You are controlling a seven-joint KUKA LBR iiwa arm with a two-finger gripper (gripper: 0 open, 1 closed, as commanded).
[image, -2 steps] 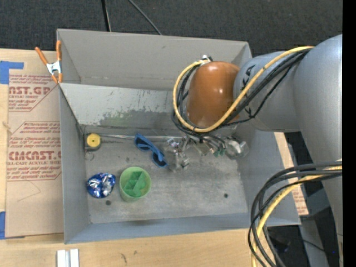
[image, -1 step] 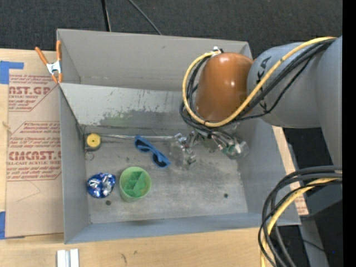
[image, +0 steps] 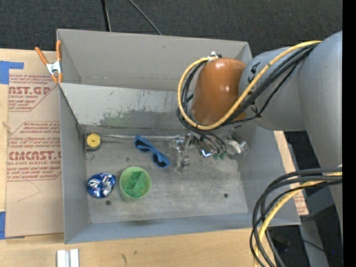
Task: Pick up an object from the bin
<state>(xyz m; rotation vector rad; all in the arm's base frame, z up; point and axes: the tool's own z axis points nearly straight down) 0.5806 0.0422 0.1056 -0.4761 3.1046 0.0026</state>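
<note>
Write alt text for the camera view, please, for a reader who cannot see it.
The robot arm's claw hangs low in the middle of a grey metal bin, just right of a blue plastic pair of glasses. Further left lie a green round plastic cup, a blue-and-silver crumpled ball and a small yellow round disc.

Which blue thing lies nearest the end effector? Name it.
The blue glasses-shaped piece, just left of the end effector; the crumpled blue-and-silver ball lies farther off, near the bin's left wall.

Blue toy glasses (image: 151, 151) lying flat, angled, mid-floor of bin (image: 194, 200).
</note>
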